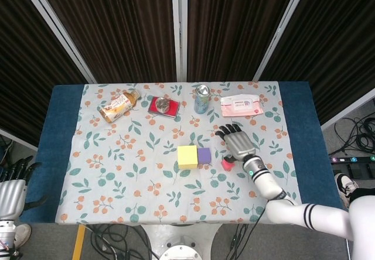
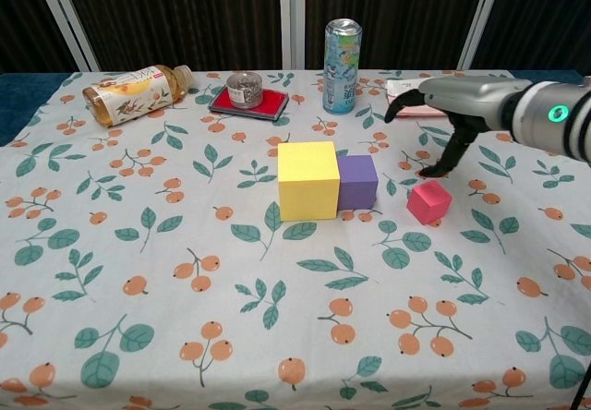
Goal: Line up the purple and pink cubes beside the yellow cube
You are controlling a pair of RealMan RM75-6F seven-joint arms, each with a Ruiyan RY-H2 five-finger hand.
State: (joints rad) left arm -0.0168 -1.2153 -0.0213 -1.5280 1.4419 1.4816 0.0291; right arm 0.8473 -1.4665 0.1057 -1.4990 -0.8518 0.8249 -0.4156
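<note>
right hand above pink cube, fingers spread, holding nothing. pink cube apart from purple cube, which touches yellow cube. risk: crooked push leaves row uneven.

Blue table, leaf-and-fruit cloth over it, cubes on top

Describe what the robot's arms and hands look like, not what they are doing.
The right hand has a silver-grey metal back and black fingers. Its wrist carries a small green glowing ring, and the forearm is glossy white with black bands. The left hand, at the picture's edge, looks the same: a silver body and dark fingers.
</note>
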